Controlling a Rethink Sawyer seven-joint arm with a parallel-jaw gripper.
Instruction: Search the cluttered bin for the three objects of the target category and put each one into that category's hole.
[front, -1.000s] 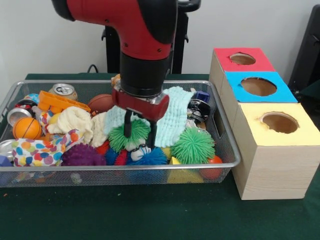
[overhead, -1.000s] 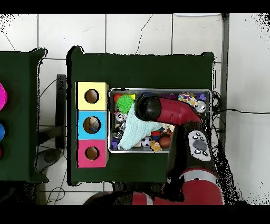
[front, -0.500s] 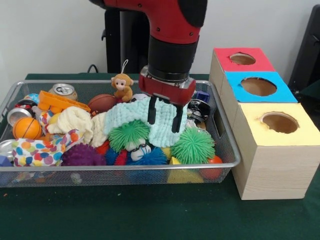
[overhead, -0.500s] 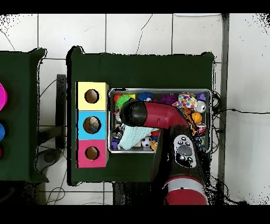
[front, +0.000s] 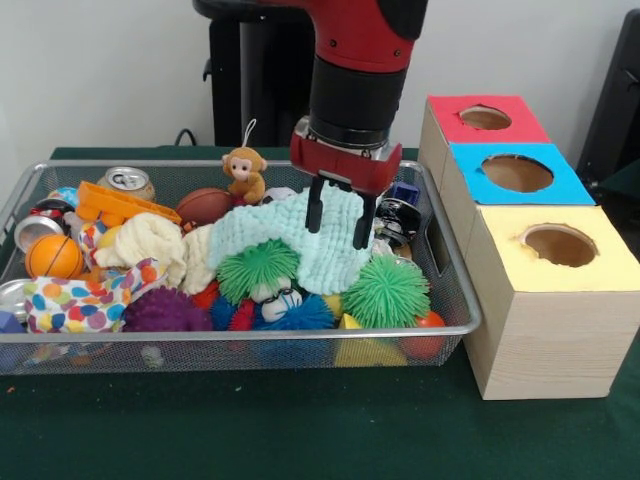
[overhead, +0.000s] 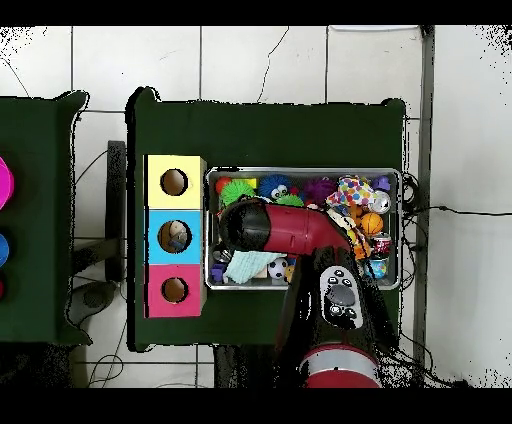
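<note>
The arm has swung across toward the boxes since a second ago, off the green spiky balls, and the gripper (front: 340, 218) now hangs over the light-blue knitted cloth (front: 300, 245), its two dark fingers (front: 314, 205) spread apart with nothing between them, tips just at the cloth's top fold. The cloth lies draped over the middle of the wire basket (front: 452, 300). Straight below the gripper and toward the camera sit two green spiky balls (front: 387, 290), one to each side, with a blue spiky ball (front: 300, 314) between them. Off to the gripper's side away from the boxes lie a cream cloth (front: 150, 240), a spotted cloth (front: 75, 300), a purple spiky ball (front: 163, 312), an orange ball (front: 52, 256) and a drink can (front: 127, 181); behind it, a little monkey toy (front: 243, 173) and a brown ball (front: 203, 205). On the other side stand three boxes in a row: red-topped (front: 483, 120), blue-topped (front: 515, 172), yellow-topped (front: 556, 245), each with a round hole. Overhead, something lies in the blue box's hole (overhead: 176, 236).
</note>
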